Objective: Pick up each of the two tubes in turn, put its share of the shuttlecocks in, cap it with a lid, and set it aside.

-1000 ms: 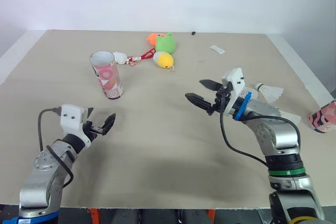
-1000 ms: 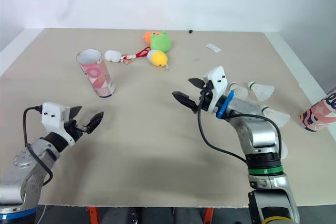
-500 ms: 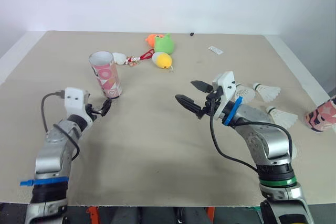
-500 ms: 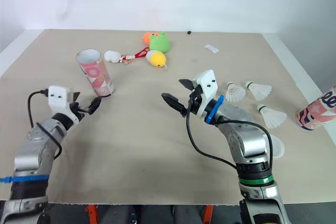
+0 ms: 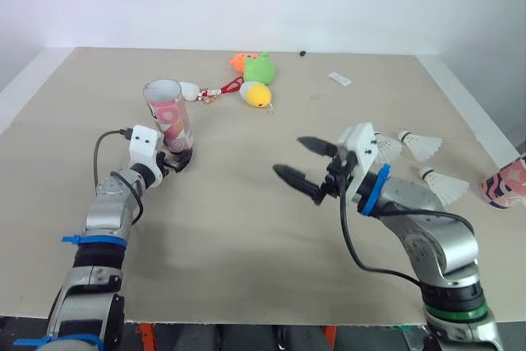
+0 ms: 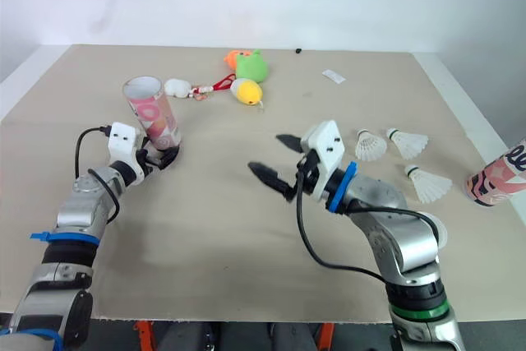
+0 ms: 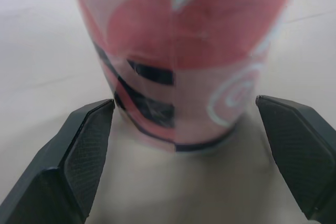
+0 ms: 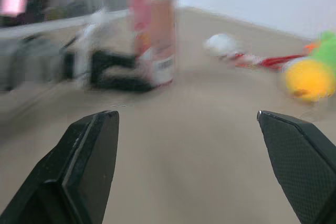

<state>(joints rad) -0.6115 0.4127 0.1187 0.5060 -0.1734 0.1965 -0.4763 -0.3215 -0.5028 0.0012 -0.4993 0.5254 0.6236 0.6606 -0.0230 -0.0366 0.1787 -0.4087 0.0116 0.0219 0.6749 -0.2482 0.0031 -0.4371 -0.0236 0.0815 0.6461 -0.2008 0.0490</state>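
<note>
An open-topped pink patterned tube (image 5: 168,116) stands upright on the left side of the beige table (image 5: 238,244), and the left end effector (image 5: 175,162) sits low at its foot. In the left wrist view its two black fingers (image 7: 86,148) stand wide on either side of the tube's base. One fingertip is just beside the wall and the other is clearly apart from it, so the tube is bracketed but not clamped. The right end effector (image 5: 301,164) hovers above the bare middle of the table with its jaws spread wide and nothing between them. They point toward the tube and the left arm. Three white shuttlecocks lie on the right side of the table: one (image 5: 387,147) close behind the right wrist, a second (image 5: 421,145) just beyond it, and a third (image 5: 444,184) nearer the front. A second pink tube (image 5: 503,183) lies tilted at the far right edge, well apart from both arms. Toward the back of the table sit a green plush toy (image 5: 260,67), an orange one (image 5: 239,61) touching it, a yellow one (image 5: 256,94), and a small white toy (image 5: 188,90) on a red strap (image 5: 229,86) near the upright tube.
</note>
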